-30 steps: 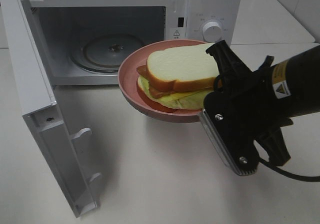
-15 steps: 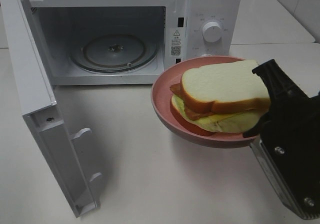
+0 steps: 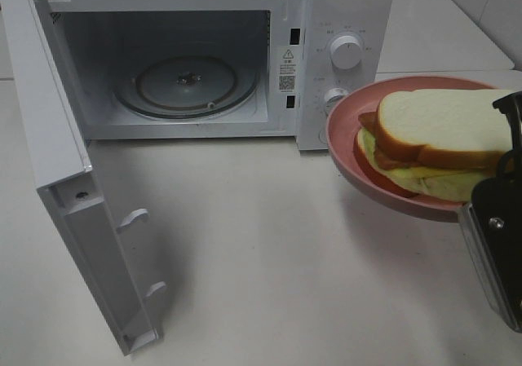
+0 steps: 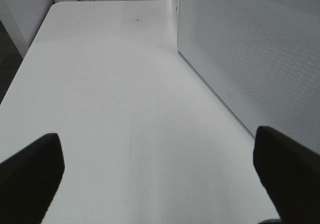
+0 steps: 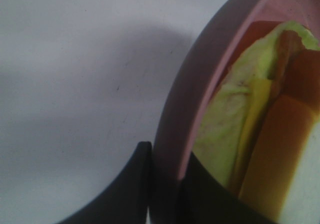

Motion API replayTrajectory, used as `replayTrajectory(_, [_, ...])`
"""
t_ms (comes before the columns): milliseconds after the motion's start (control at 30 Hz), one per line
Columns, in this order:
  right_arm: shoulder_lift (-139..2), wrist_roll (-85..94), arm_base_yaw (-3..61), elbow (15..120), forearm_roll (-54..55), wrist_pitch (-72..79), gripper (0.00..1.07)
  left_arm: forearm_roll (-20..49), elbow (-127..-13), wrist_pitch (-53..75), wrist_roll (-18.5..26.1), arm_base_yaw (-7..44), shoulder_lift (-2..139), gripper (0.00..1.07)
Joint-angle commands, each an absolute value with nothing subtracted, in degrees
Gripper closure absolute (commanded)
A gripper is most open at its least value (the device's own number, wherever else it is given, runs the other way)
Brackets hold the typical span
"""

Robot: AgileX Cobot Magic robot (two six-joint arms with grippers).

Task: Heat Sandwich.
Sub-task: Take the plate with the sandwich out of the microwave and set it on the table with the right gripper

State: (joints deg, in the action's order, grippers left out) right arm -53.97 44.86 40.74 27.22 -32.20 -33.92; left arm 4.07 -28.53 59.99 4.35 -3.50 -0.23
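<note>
A: The white table [image 3: 269, 252] lies bare near; the right gripper [image 5: 165, 184] pinches the pink plate [image 3: 359, 170] rim at right, the sandwich [image 3: 432, 142] on it, aloft.

B: The left gripper [image 4: 160, 171] gapes empty; beyond, the microwave [image 3: 196, 56] stands, door [image 3: 73, 195] swung open.

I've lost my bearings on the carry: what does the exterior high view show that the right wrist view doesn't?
Only the exterior high view shows the white microwave with its door swung open, the glass turntable and the sandwich's white bread top.

Both views show the right hand pinching the round pink plate's rim.

Both show the pink plate, the sandwich and the white table.
</note>
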Motion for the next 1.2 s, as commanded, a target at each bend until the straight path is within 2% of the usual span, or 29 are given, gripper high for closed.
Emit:
replayTrajectory(33, [-53.40,40.28,40.79,27.33,-35.92,-34.09,1.06,4.07,-28.30,59.42,4.07,-3.72,-1.72,0.09])
replayTrajectory(833, [-53.57,7.85,40.79,27.33,-46.93,-53.92,1.05,4.07,-28.30,59.42,4.07,-3.72,-1.72,0.09])
replayTrajectory(1200, [-60.79,-8.59,40.79,27.44,-53.34,-59.13,1.04,4.07,-28.30,59.42,4.07,-3.72,-1.72,0.09])
